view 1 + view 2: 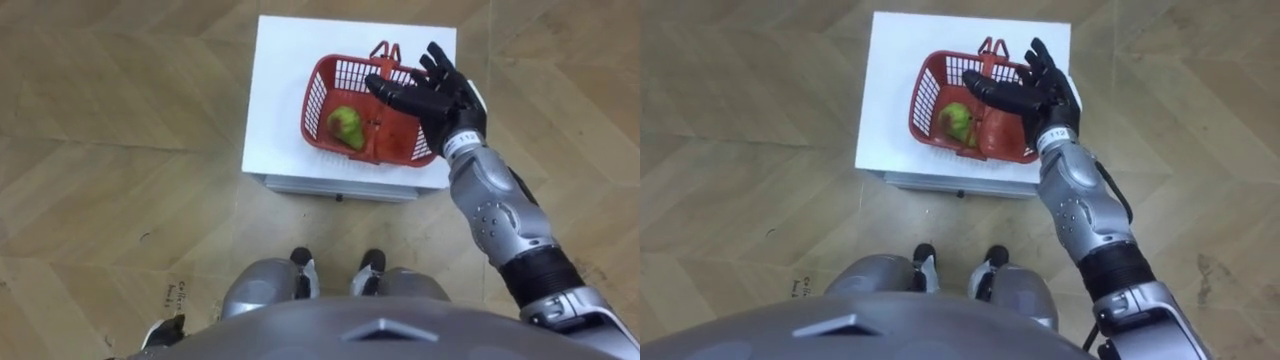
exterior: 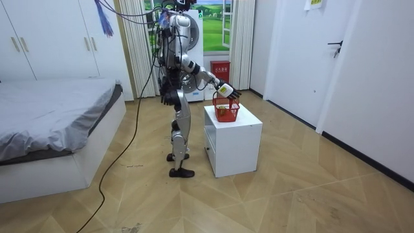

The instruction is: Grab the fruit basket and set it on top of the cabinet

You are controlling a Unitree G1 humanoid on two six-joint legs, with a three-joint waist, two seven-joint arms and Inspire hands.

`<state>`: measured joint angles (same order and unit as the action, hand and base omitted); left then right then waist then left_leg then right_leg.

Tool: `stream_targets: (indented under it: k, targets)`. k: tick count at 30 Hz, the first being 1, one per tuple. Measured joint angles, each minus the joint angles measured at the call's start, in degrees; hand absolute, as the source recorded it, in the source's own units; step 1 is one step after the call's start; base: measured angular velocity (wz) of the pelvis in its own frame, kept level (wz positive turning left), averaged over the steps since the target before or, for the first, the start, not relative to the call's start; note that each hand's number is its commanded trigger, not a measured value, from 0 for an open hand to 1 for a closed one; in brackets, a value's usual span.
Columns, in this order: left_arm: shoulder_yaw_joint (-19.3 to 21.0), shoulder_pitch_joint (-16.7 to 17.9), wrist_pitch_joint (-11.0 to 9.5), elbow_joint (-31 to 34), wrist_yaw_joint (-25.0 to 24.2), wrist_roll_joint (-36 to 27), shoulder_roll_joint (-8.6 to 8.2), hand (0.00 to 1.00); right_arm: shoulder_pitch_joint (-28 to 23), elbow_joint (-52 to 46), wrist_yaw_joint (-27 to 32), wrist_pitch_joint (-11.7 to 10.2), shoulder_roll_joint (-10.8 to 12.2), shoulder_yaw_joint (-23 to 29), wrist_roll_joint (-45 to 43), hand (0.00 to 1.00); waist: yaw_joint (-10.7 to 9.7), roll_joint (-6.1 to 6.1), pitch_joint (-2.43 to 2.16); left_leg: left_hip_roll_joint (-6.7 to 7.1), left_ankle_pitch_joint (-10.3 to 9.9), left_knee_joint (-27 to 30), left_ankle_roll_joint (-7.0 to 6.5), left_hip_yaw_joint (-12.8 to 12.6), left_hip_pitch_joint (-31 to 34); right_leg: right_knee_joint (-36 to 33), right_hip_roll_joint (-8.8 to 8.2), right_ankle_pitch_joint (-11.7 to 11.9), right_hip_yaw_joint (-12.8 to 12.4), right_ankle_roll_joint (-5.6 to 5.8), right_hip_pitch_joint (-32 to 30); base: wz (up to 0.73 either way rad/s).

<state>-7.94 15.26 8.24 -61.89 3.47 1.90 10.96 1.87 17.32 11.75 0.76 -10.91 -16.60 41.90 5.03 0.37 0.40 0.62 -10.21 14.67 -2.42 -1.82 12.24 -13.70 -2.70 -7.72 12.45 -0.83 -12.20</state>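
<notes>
the robot stands upright on the wood floor [image 1: 120, 180], close against the cabinet's [image 1: 280, 80] near edge, feet just short of it. its left hand [image 1: 167, 330] hangs low at its side, by the hip, and i cannot tell how its fingers are set.

the cabinet is a low white box with a flat top. the basket [image 1: 315, 100], red plastic with slotted walls, sits on the right half of that top, nearer the far right corner than the near left one, with bare white top along the left edge. a pear [image 1: 346, 126], green with a reddish blush, lies inside on the basket's floor, toward its near left wall. one handle [image 1: 378, 140] lies across the basket to the near rim, just right of the pear; a second handle [image 1: 385, 48] stands up at the far rim.

the right hand [image 1: 440, 100] reaches out over the basket's right side, released, fingers straight and spread toward the far right corner, thumb stretched left across the basket's middle. it grasps nothing; whether it touches the rim i cannot tell.

in the room view, a bed [image 2: 52, 110] stands behind the robot, well apart from the cabinet.
</notes>
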Motion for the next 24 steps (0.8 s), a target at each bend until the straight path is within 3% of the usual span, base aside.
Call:
stream_targets:
  k: [9, 16, 19, 24]
  targets:
    - [0.05, -0.02, 0.00, 0.02, 0.87, -0.01, -0.01, 0.00, -0.81, -0.47, 1.42, 0.00, 0.00, 0.25, -4.39, 0.00, -0.40, -0.13, -0.10, -0.02, -0.02, -1.17, 0.02, -1.12, -2.17, 0.18, 0.30, -0.01, -1.31, 0.04, 1.24, -0.06]
    - [1.34, -0.05, -0.09, 0.00, 1.19, -0.03, -0.05, 0.00, -2.04, -0.83, 4.99, -0.54, -0.11, 4.99, -6.66, 0.00, -1.87, -0.53, -0.07, -0.36, -0.02, -2.83, 0.01, -2.37, -5.06, 1.08, 0.59, 0.05, -2.25, 0.13, 3.40, -0.08]
    - [2.00, -0.08, -0.11, 0.08, 1.94, 0.01, -0.18, 0.00, -3.76, -0.98, 7.15, -0.83, -0.56, 5.70, -6.75, 0.00, -2.04, -1.11, -0.43, -0.57, -0.06, -3.44, 0.09, -3.04, -6.15, 1.33, 0.87, 0.06, -2.82, 0.11, 3.94, -0.12]
    - [2.82, -0.19, -0.38, 0.03, 3.74, 0.04, -0.46, 0.00, -6.00, -1.44, 9.55, -0.85, -0.56, 7.76, -10.64, 0.00, -3.55, -1.33, -0.31, -0.74, -0.16, -4.69, 0.24, -3.72, -8.54, 2.16, 1.28, 0.05, -3.62, 0.13, 5.78, -0.09]
